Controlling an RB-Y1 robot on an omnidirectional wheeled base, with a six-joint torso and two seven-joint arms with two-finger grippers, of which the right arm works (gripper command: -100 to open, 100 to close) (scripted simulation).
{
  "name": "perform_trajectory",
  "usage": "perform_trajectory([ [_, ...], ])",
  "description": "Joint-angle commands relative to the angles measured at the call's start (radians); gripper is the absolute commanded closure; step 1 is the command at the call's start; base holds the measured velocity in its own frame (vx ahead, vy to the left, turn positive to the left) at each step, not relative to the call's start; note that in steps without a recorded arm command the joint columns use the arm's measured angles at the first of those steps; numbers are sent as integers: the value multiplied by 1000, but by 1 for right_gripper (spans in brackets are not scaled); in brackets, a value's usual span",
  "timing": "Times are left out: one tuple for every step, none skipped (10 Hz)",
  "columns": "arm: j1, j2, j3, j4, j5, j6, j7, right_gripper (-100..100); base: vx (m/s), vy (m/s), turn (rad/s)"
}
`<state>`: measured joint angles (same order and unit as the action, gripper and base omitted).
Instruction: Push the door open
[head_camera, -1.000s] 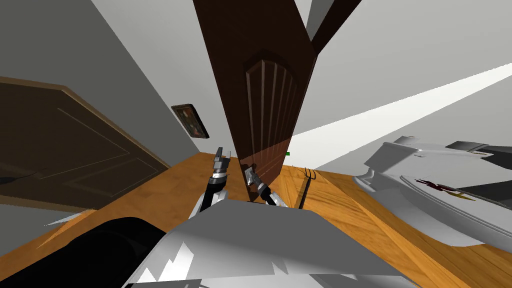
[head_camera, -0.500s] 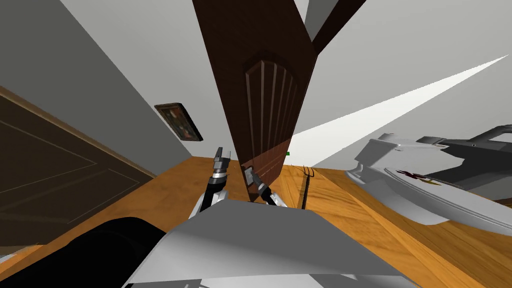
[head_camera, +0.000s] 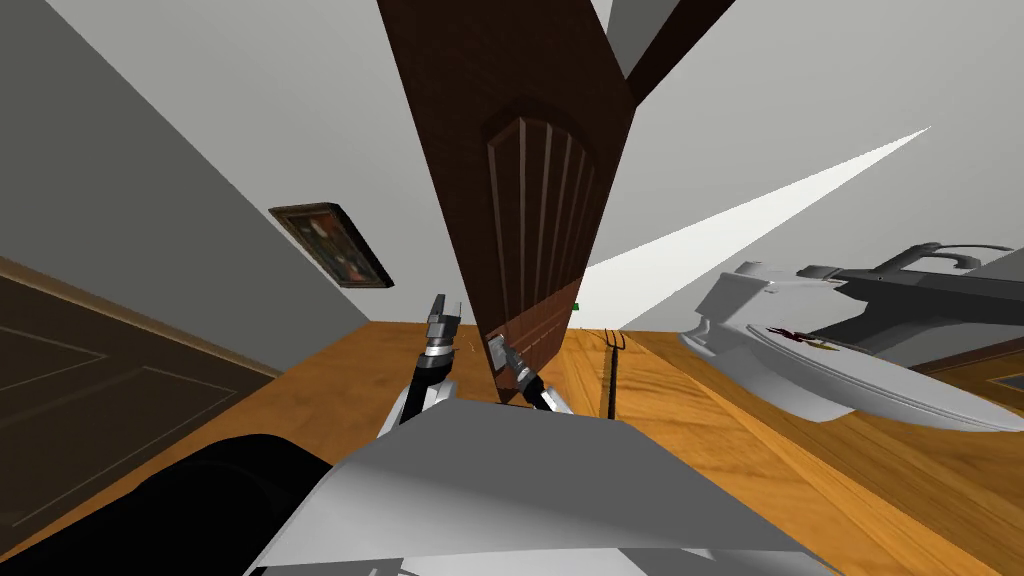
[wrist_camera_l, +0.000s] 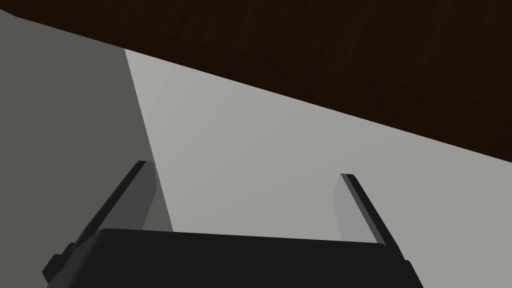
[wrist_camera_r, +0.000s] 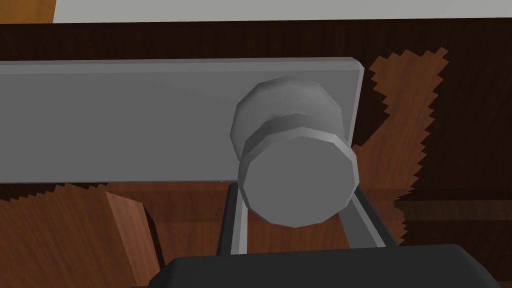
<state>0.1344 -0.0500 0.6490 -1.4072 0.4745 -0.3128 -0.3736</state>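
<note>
Two fingers (wrist_camera_r: 239, 225) of right hand (wrist_camera_r: 297, 192) gripping grey knob (wrist_camera_r: 297, 175) (on door (wrist_camera_r: 450, 150)), left hand (wrist_camera_l: 245, 169) released

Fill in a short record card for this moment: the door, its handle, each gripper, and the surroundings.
Door: dark brown panelled door, straight ahead
Handle: round grey door knob on a grey plate
Right gripper: shut on the door knob, fingers at its sides
Left gripper: open, holding nothing, beside the door
Surroundings: framed picture on the wall to the left; wooden floor
</note>
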Motion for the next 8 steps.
perform_trajectory([
  [19,-3,-6,4,11,11,-3,100,80,157,-156],
  [27,2,-9,-2,19,10,-7,100,98,184,-176],
  [34,9,-11,-7,27,10,-10,100,115,227,-230],
  [41,16,-14,-12,34,9,-14,100,115,219,-226],
  [50,28,-17,-19,44,8,-18,100,115,212,-210],
  [55,35,-19,-23,50,8,-21,100,83,220,-197],
  [60,43,-20,-26,55,7,-24,100,64,210,-150],
  [67,55,-22,-31,62,7,-27,100,50,198,-182],
])
